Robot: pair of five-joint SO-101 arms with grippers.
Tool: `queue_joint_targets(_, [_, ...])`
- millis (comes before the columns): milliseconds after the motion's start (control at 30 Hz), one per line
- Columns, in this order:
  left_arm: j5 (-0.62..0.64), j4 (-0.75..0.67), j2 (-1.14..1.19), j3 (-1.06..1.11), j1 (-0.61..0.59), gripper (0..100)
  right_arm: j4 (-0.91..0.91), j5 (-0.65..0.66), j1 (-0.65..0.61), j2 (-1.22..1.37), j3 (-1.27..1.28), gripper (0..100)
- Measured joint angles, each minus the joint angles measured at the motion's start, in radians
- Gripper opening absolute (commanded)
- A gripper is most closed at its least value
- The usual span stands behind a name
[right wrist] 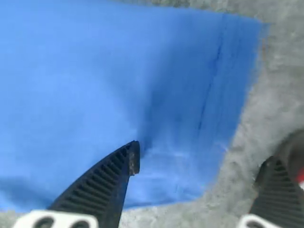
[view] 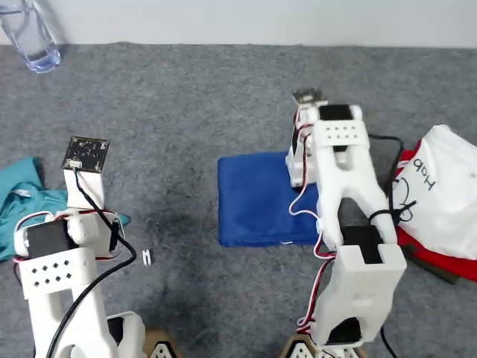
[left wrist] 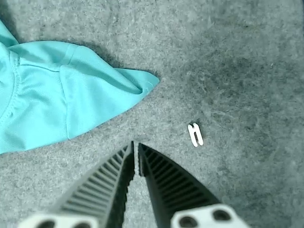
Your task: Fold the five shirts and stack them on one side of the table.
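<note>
The table (view: 171, 89) is covered in grey, felt-like fabric. The blue shirt (right wrist: 95, 71), smooth and folded into a flat rectangle with straight edges, lies under the right gripper (right wrist: 202, 166). Its ribbed black jaws stand wide apart, one over the cloth near a corner, the other out past the edge above felt. The left gripper (left wrist: 135, 156) is closed on nothing. Ahead of it a crumpled teal shirt (left wrist: 57, 95) lies to one side and a small white clip (left wrist: 195, 134) to the other, with bare felt between. Beside the right arm, a white shirt (view: 440, 179) is heaped on a red shirt (view: 436, 250).
</note>
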Motion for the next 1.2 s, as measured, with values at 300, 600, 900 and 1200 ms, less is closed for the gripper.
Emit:
queue_joint_targets(300, [0.0, 0.0, 0.0, 0.0, 0.0, 1, -0.176, -0.009, -0.006, 0.031, 0.106, 10.2])
queue_joint_targets(600, [0.0, 0.0, 0.0, 0.0, 0.0, 1, -0.184, 0.008, -0.005, 0.037, 0.106, 0.9])
queue_joint_targets(900, [0.0, 0.0, 0.0, 0.0, 0.0, 1, -0.241, 0.582, 0.0, 0.015, 0.101, 0.9])
queue_joint_targets(1200, [0.0, 0.0, 0.0, 0.0, 0.0, 1, -0.489, 1.143, 0.012, 0.017, 0.101, 0.9])
